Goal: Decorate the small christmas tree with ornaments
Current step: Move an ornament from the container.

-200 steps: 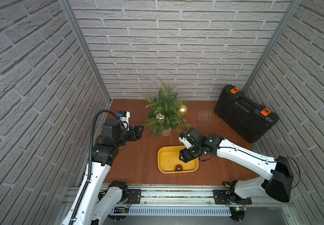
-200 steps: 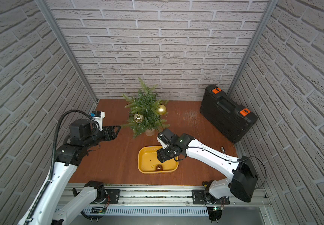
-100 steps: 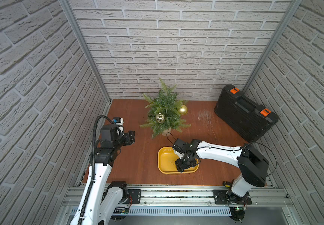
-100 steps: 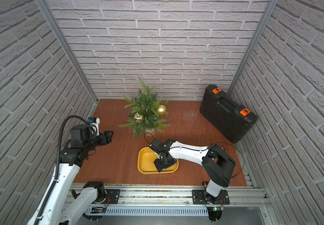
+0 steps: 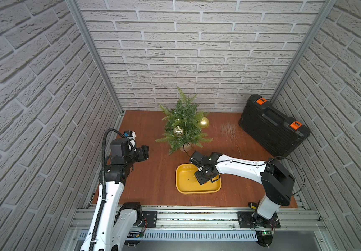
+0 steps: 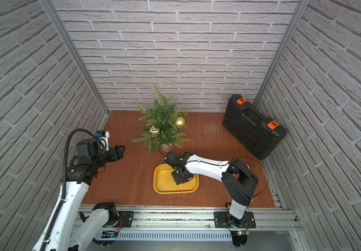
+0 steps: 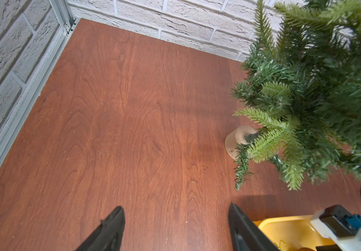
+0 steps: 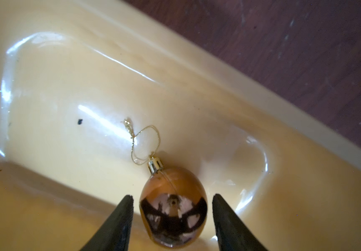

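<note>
At centre left in a top view, my left gripper (image 5: 145, 152) hung released over the worktop (image 5: 153, 173). Upper centre, the small christmas tree (image 5: 184, 121) carried a shiny gold bauble (image 5: 178, 131) and a matte gold bauble (image 5: 203, 122). In the yellow tray (image 5: 186, 184) at lower centre, my right gripper (image 8: 172, 196) straddled the amber bauble (image 8: 173, 217), unclenched, a gap on either side.

The left arm (image 5: 110, 195) and right arm (image 5: 238, 168) are white shells with black joints. A ribbed black conduit (image 5: 104, 156) runs along the left one, and each base sits on a black screwed plate (image 5: 243, 219). The left hand (image 7: 175, 206) and right hand (image 8: 172, 196) have tapered matte-black fingers (image 8: 114, 228).
</note>
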Action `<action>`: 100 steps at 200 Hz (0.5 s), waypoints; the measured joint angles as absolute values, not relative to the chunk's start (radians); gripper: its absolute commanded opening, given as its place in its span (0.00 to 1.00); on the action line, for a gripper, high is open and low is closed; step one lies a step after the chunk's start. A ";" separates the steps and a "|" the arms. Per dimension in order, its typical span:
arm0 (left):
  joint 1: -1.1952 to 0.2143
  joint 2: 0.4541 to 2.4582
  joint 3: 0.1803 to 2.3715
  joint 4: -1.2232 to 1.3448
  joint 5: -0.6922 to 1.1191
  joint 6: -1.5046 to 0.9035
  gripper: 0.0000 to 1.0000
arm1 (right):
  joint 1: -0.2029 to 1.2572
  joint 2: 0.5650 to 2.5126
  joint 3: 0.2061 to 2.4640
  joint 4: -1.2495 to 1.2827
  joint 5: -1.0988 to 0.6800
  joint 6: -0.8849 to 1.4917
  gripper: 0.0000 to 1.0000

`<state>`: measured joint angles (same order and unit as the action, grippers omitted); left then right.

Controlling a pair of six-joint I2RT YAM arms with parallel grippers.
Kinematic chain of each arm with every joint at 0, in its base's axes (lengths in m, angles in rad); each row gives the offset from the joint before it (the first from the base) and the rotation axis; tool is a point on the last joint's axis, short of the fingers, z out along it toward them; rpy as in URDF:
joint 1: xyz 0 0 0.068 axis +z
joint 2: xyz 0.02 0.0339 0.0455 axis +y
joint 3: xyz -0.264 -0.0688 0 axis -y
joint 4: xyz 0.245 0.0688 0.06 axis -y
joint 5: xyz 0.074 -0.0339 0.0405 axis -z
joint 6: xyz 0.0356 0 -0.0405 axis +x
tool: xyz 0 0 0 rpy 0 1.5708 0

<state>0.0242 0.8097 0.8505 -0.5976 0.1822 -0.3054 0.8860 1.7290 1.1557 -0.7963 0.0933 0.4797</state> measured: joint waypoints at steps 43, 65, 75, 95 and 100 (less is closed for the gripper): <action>0.034 0.817 0.849 -0.597 0.197 -0.306 0.75 | 0.880 1.729 1.137 -0.769 0.101 0.503 0.63; 0.036 0.817 0.849 -0.596 0.205 -0.306 0.75 | 0.878 1.729 1.105 -0.737 0.099 0.518 0.63; 0.038 0.818 0.849 -0.596 0.208 -0.306 0.75 | 0.876 1.729 1.090 -0.722 0.096 0.525 0.63; 0.039 0.820 0.849 -0.595 0.212 -0.306 0.75 | 0.873 1.729 1.063 -0.680 0.087 0.546 0.62; 0.039 0.822 0.849 -0.594 0.214 -0.306 0.75 | 0.872 1.729 1.057 -0.668 0.084 0.551 0.62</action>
<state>0.0391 0.8215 0.8494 -0.5941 0.2142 -0.3058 0.8722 1.7290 1.0569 -0.6678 0.0845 0.5507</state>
